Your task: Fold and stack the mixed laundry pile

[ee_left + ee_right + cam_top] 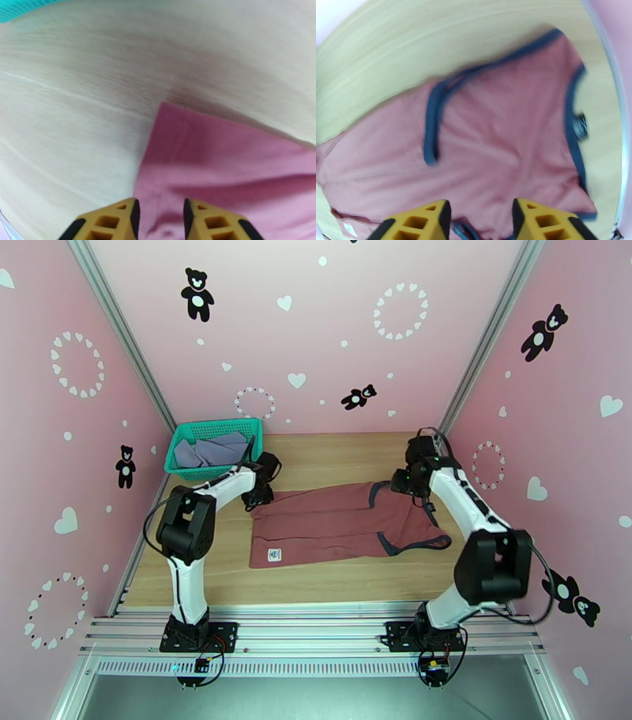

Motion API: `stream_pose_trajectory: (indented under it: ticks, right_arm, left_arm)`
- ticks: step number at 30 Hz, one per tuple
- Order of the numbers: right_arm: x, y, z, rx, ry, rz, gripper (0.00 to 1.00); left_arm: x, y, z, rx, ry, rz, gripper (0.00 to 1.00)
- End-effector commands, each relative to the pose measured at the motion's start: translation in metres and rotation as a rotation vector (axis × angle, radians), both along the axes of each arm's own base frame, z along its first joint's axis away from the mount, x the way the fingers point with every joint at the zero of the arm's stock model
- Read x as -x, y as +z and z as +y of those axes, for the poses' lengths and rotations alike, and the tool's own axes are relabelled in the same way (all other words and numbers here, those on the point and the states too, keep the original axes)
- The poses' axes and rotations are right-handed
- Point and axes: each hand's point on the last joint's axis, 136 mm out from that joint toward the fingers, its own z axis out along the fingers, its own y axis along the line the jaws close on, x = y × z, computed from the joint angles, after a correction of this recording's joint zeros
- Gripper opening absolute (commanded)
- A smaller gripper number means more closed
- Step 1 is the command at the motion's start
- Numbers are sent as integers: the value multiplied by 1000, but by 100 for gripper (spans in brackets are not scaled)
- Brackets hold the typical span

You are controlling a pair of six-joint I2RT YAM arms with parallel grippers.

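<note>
Left gripper and right gripper, both spread, over tank top; overhead, grey shirt in basket.

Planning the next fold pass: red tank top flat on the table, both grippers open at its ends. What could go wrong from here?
1. The tank top is rumpled at its strap end, with the navy trim doubled over. Folding now may set a crooked edge.
2. The left gripper hovers at the hem corner, near the teal basket. A wide lift might bump it.
</note>
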Motion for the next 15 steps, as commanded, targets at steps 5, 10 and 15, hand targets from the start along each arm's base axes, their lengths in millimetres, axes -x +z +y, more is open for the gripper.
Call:
stream_pose_trajectory:
  ticks: [5,10,15]
  right_arm:
    - [59,-92,-12,-15,-134,238,49]
    - [68,-132,-32,-1,-220,326,49]
    - [68,-145,-42,0,-260,343,49]
  left_arm:
    - [-29,14,-35,110,-117,-36,39]
    - [-38,-35,-44,117,-130,37,38]
    - [-26,-78,-44,120,-118,110,38]
